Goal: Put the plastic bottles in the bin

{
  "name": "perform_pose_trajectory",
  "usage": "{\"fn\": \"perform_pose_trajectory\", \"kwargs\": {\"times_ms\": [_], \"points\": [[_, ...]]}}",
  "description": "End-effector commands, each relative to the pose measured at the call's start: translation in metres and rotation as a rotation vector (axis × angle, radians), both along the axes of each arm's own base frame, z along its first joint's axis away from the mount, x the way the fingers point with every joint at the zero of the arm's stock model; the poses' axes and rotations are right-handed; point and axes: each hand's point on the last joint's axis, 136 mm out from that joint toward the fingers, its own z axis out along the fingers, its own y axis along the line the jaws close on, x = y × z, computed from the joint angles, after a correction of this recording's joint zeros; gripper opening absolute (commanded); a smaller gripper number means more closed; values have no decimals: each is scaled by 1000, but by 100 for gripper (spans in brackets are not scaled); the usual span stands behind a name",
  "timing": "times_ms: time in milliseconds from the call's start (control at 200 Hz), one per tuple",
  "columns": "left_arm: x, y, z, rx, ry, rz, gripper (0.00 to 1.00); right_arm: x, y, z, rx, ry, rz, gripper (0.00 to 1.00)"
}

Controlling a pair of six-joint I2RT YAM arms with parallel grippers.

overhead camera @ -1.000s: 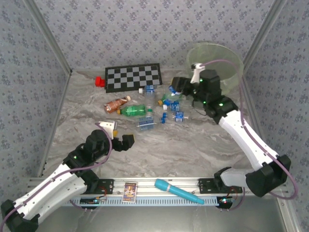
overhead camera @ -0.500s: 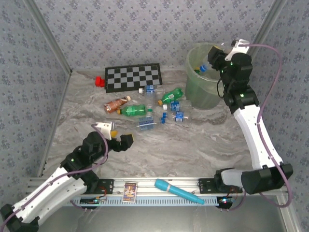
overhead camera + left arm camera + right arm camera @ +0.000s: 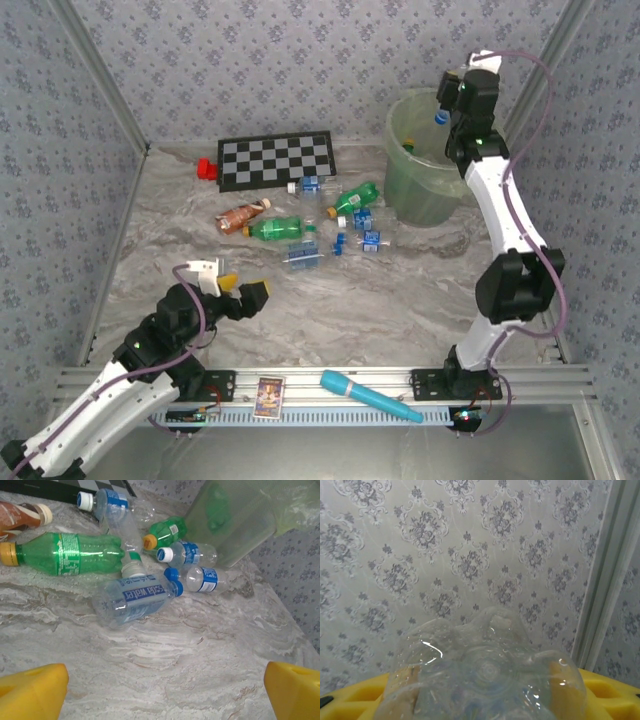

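My right gripper (image 3: 452,103) is raised above the bin (image 3: 432,190), a pale green bucket at the back right, and is shut on a clear plastic bottle (image 3: 440,118) with a blue cap. The right wrist view has that bottle's crumpled base (image 3: 487,672) wedged between the yellow fingers (image 3: 612,692). Several plastic bottles lie left of the bin: a brown one (image 3: 240,216), a green one (image 3: 278,229), a clear blue-labelled one (image 3: 303,255) and smaller ones (image 3: 355,198). My left gripper (image 3: 241,289) hovers open over bare table nearer than them; the blue-labelled bottle (image 3: 135,597) lies ahead of its fingertips (image 3: 30,692).
A checkerboard (image 3: 277,159) and a small red block (image 3: 207,168) lie at the back. A turquoise tube (image 3: 370,396) and a card (image 3: 268,396) rest on the front rail. Patterned walls close in the table on three sides.
The right arm rose from the bottle cluster with the clear bottle and swung up over the bin. The left arm stayed nearly in place, still open.
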Motion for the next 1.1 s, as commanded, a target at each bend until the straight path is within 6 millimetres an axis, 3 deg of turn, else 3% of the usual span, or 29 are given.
{"fn": "perform_pose_trajectory", "kwargs": {"times_ms": [0,215,305,345,760,1095], "points": [[-3,1,0,2,11,-1,100,11,-12,2,-54,31,-44,56],[-3,3,-1,11,4,4,100,33,-13,-28,-66,144,-40,60],[-2,4,-1,17,3,7,100,33,-7,-32,-81,175,-32,83],[-3,4,-1,19,4,6,100,31,-4,-31,-93,179,-37,100],[-3,6,-3,8,22,20,100,-10,39,2,-84,127,39,99],[-3,16,-9,20,47,70,100,-70,95,8,33,56,172,100]]}}
